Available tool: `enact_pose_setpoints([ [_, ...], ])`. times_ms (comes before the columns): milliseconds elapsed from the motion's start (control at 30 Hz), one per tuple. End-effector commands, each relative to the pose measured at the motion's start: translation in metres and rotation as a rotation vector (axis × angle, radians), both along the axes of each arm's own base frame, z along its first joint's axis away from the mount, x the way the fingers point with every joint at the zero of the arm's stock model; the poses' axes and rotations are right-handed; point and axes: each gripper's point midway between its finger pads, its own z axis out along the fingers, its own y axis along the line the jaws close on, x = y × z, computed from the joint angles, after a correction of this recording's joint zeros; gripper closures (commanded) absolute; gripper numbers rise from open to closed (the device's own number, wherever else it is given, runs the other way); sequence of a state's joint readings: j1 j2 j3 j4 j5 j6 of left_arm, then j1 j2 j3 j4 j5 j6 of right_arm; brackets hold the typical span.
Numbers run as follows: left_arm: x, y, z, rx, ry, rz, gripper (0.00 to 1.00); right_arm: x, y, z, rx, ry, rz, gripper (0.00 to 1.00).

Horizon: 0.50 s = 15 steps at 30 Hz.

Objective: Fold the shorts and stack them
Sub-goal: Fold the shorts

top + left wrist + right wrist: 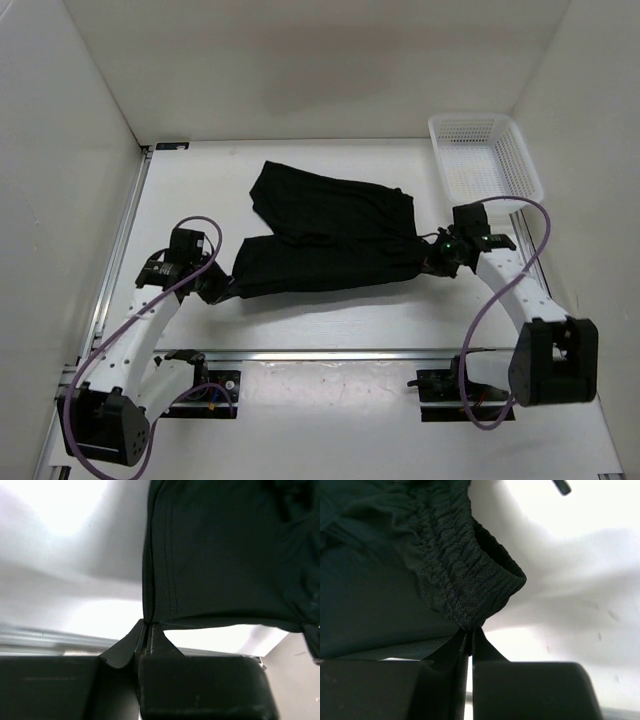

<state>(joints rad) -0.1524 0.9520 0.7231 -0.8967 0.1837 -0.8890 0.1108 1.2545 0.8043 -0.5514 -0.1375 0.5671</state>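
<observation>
Shorts (325, 235), black, mid-counter (330, 325); near edge pulled taut between both arms, other leg angled toward far left. Left fingers (125, 647) pressed together, pinching stitched hem corner at left end of shorts. Right fingers (485, 651) pressed together, pinching gathered elastic waistband at right end, fabric bunched just above tips. White mesh basket (487, 160) at far right corner of counter, near right wrist, apart from shorts.

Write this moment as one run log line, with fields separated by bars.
left gripper: shut on shorts hem corner | right gripper: shut on shorts waistband | shorts: unfolded | basket: apart from shorts
</observation>
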Motion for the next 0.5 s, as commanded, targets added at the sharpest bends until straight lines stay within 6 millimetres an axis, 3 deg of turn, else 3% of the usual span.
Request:
enact_pose_setpoints([
  [0, -0.007, 0.011, 0.022, 0.040, -0.006, 0.043, 0.90, -0.034, -0.014, 0.000, -0.059, 0.073, 0.001, 1.00],
  [133, 0.015, 0.013, 0.052, 0.070, -0.076, 0.021, 0.90, -0.045, -0.018, 0.013, -0.075, 0.063, -0.018, 1.00],
  [167, 0.030, 0.014, 0.072, 0.088, -0.128, 0.010, 0.90, -0.045, -0.020, 0.017, -0.083, 0.050, -0.023, 1.00],
  [200, 0.039, 0.015, 0.079, 0.103, -0.140, 0.003, 0.90, -0.043, -0.022, 0.021, -0.090, 0.044, -0.028, 1.00],
  [267, 0.068, 0.015, 0.083, 0.138, -0.123, -0.010, 0.90, -0.029, -0.022, 0.034, -0.092, 0.012, -0.042, 1.00],
  [300, 0.091, 0.015, 0.109, 0.154, -0.198, -0.021, 0.90, -0.023, -0.023, 0.034, -0.101, 0.023, -0.046, 1.00],
  [333, 0.108, 0.015, 0.102, 0.175, -0.163, -0.025, 0.90, -0.017, -0.022, 0.038, -0.101, 0.017, -0.046, 1.00],
  [367, 0.124, 0.016, 0.108, 0.180, -0.180, -0.023, 0.90, -0.003, -0.022, 0.052, -0.104, -0.019, -0.052, 1.00],
  [400, 0.147, 0.015, 0.135, 0.191, -0.251, -0.030, 0.90, 0.009, -0.022, 0.050, -0.113, -0.012, -0.056, 1.00],
  [433, 0.161, 0.014, 0.140, 0.196, -0.262, -0.038, 0.90, 0.017, -0.023, 0.054, -0.121, -0.016, -0.061, 1.00],
  [467, 0.183, 0.014, 0.126, 0.202, -0.218, -0.034, 0.90, 0.038, -0.023, 0.072, -0.121, -0.075, -0.069, 1.00],
])
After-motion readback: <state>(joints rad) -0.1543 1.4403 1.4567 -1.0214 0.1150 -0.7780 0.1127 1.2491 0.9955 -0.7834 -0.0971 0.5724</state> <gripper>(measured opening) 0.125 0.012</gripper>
